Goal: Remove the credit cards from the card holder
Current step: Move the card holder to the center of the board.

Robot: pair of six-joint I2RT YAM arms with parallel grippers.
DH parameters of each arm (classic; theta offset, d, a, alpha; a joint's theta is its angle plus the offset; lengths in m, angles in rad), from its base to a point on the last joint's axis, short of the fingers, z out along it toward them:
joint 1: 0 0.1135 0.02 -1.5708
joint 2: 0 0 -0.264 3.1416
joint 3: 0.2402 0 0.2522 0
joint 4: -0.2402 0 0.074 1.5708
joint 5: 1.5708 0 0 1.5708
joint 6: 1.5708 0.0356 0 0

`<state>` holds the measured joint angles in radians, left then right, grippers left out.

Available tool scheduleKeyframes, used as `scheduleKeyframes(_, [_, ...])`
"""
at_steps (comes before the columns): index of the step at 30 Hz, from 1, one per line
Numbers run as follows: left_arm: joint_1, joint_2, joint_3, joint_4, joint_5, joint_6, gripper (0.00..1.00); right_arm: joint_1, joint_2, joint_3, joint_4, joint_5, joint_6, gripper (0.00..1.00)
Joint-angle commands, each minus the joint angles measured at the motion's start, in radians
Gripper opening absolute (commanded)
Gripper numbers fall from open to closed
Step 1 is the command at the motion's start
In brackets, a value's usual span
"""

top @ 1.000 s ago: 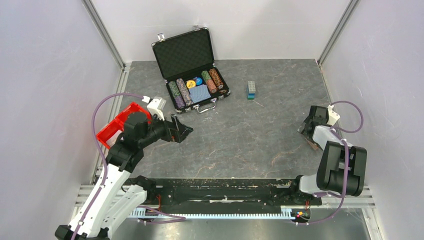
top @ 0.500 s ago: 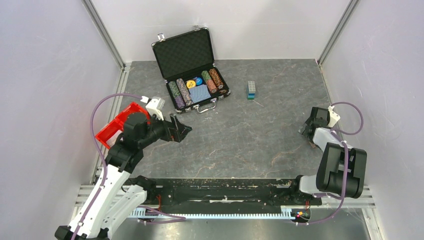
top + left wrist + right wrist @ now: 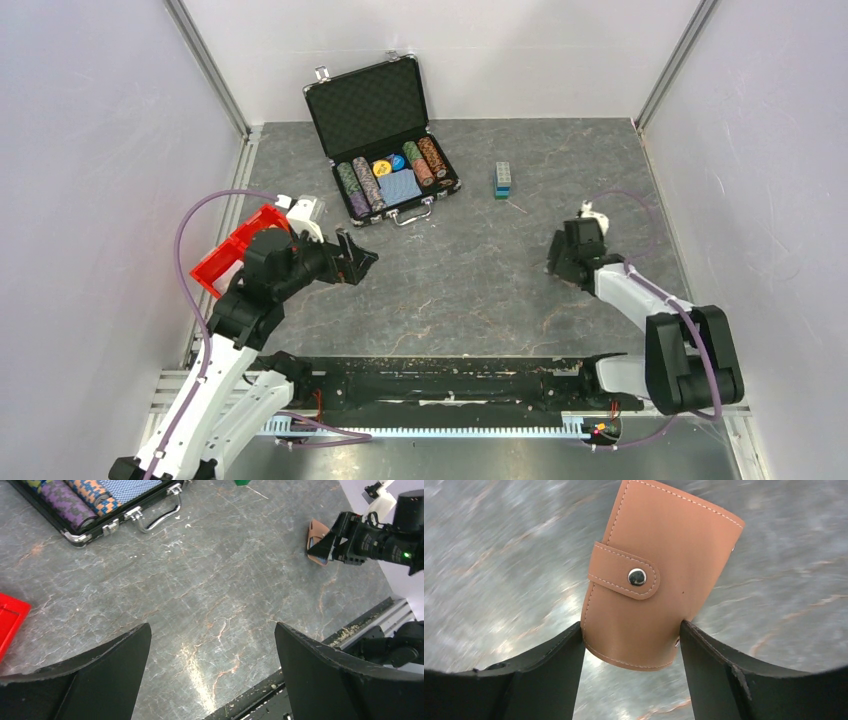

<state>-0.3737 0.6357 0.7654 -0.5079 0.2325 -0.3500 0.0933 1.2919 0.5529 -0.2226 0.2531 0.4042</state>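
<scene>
Right gripper (image 3: pixel 631 626) first: its two black fingers (image 3: pixel 549 675) press against the opposite long edges of the card holder (image 3: pixel 659 580), so it is clamped on that and on nothing else. From the wrist camera the stone behind it is smeared with blur. Over on the other side, the left gripper (image 3: pixel 212 627) hangs above bare table with its fingers spread wide and nothing between them.

Under both arms lies the grey, marbled table (image 3: pixel 480 300), walled in by pale panels. The biggest thing on it is the black poker-chip case (image 3: pixel 370 110), standing open at the far middle with its foam-lined lid raised. Rows of striped chips (image 3: pixel 360 185) fill the tray, with a blue deck (image 3: pixel 400 187) among them. Next down in size is the red bin (image 3: pixel 225 255) at the left edge, just behind the left arm's wrist.

The card holder sits in the right half of the table, well apart from the case and nearer the right wall. It is brown leather with pale stitching, folded shut. In the left wrist view it is tipped on edge at the fingertips, a bit of light-blue lining showing at its open side. I cannot tell whether its lower edge touches the stone.

A small blue and green block stack (image 3: pixel 503 180) stands to the right of the case. Smallest of all, a round metal snap (image 3: pixel 637 576) fastens the holder's closing tab (image 3: pixel 621 570).
</scene>
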Motion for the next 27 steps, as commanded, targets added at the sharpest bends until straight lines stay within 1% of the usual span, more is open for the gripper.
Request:
scheduleKeyframes(1, [-0.004, 0.004, 0.021, -0.014, -0.058, 0.053, 1.00, 0.162, -0.025, -0.039, -0.061, -0.090, 0.040, 0.67])
scheduleKeyframes(7, [-0.005, -0.004, 0.018, -0.020, -0.077, 0.054, 1.00, 0.463, -0.023, -0.061, -0.062, -0.079, 0.077, 0.66])
scheduleKeyframes(10, [-0.004, 0.003, 0.019, -0.021, -0.087, 0.055, 1.00, 0.655, -0.012, -0.042, -0.089, -0.047, 0.103, 0.66])
scheduleKeyframes(12, [-0.005, 0.010, 0.021, -0.024, -0.088, 0.055, 1.00, 0.766, -0.005, -0.031, -0.103, -0.035, 0.126, 0.67])
scheduleKeyframes(16, [-0.005, 0.014, 0.022, -0.030, -0.091, 0.059, 1.00, 0.939, -0.008, -0.009, -0.144, -0.031, 0.148, 0.72])
scheduleKeyframes(19, [-0.006, 0.009, 0.022, -0.033, -0.096, 0.059, 1.00, 0.991, -0.051, -0.004, -0.186, -0.042, 0.163, 0.77])
scheduleKeyframes(24, [-0.006, 0.017, 0.033, -0.052, -0.126, 0.052, 1.00, 0.994, -0.201, -0.006, -0.162, -0.086, 0.134, 0.84])
scheduleKeyframes(27, [-0.006, 0.017, 0.038, -0.063, -0.138, 0.039, 1.00, 0.988, -0.271, -0.013, -0.137, -0.062, 0.114, 0.85])
